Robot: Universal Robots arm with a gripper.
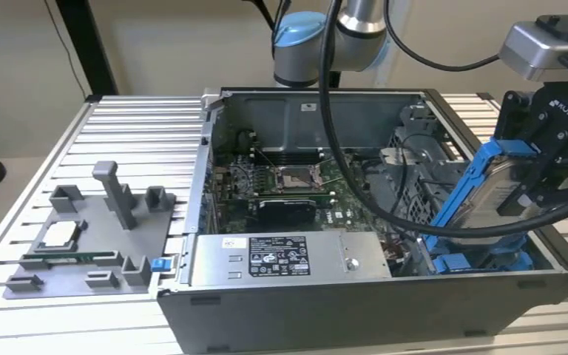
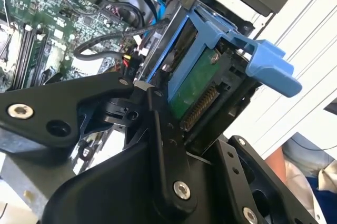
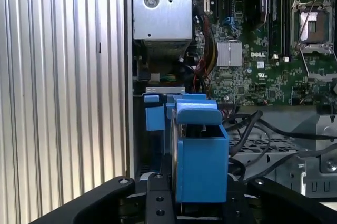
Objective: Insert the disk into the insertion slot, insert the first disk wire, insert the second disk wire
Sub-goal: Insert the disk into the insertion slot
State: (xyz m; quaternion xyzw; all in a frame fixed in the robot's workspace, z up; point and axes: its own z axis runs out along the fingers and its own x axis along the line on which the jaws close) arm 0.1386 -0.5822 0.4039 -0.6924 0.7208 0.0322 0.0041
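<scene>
My gripper (image 1: 532, 166) is shut on the disk (image 1: 493, 185), a silver drive in a bright blue carrier frame. I hold it on edge and tilted, above the front corner of the open computer case on the exterior view's right. Just under its lower end lies the insertion slot (image 1: 481, 262), with blue rails. In the second wrist view the disk (image 2: 196, 84) shows its green board and connector between my fingers (image 2: 164, 139). In the first wrist view the disk (image 3: 201, 155) hangs over the slot's blue tabs (image 3: 155, 114). Black cables (image 3: 253, 129) lie loose beside the bay.
A grey power supply box (image 1: 274, 259) with a sticker sits beside the bay at the case front. The motherboard (image 1: 284, 185) fills the case floor. A grey fixture (image 1: 86, 244) holding small parts rests on the ribbed table (image 1: 126, 133). A person's sleeve (image 2: 310, 187) shows beyond the case.
</scene>
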